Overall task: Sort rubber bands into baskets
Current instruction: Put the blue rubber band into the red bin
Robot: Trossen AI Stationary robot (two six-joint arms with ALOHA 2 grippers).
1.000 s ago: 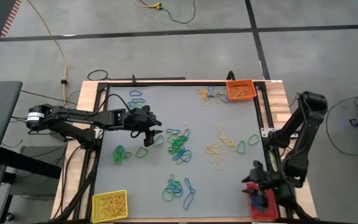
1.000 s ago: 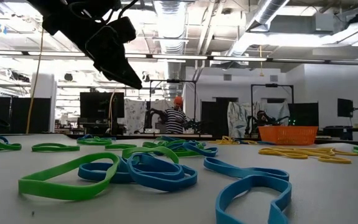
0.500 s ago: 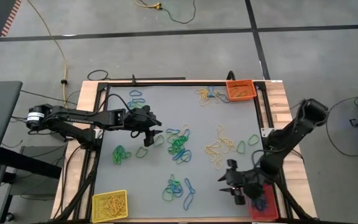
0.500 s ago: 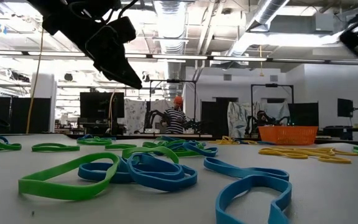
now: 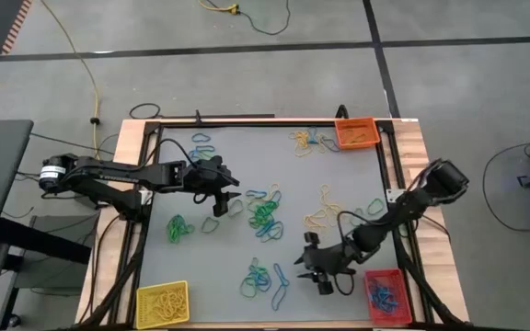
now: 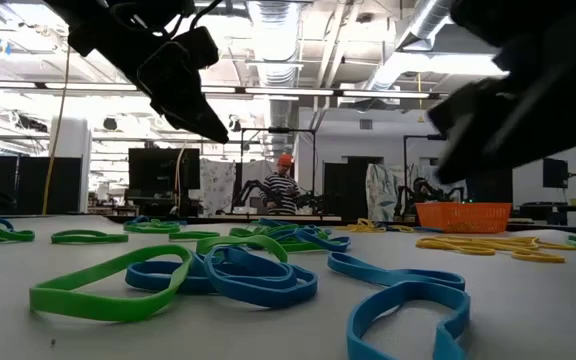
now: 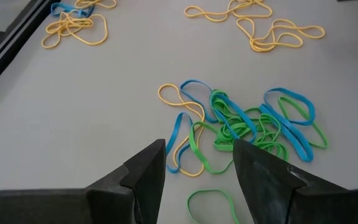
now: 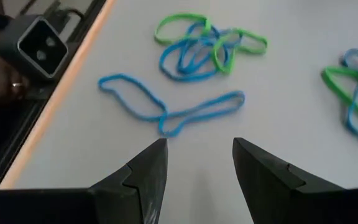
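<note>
Just beside the red basket (image 5: 384, 295), the right gripper (image 5: 325, 276) hangs over the table with fingers apart and empty, facing a twisted blue band (image 8: 169, 110), probably its next pick. Farther off, the left gripper (image 5: 219, 203), also apart and empty, waits above a green-blue tangle (image 7: 253, 124), while loose bands reach back to the orange basket (image 5: 356, 133).

Grey table (image 5: 237, 175), wood-edged, dark rail frame. Landmark: orange basket (image 5: 356, 133) at one far corner, flat on the surface. Just beside it, a yellow-and-blue tangle of rubber bands (image 5: 307, 141). Toward the middle from it, a green-blue cluster (image 5: 264, 213); a yellow cluster (image 5: 324, 217) nearer its side. Red basket (image 5: 384, 294) in the near corner on the same side, blue bands inside. Yellow basket (image 5: 162, 302) diagonally opposite, holding yellow bands.
</note>
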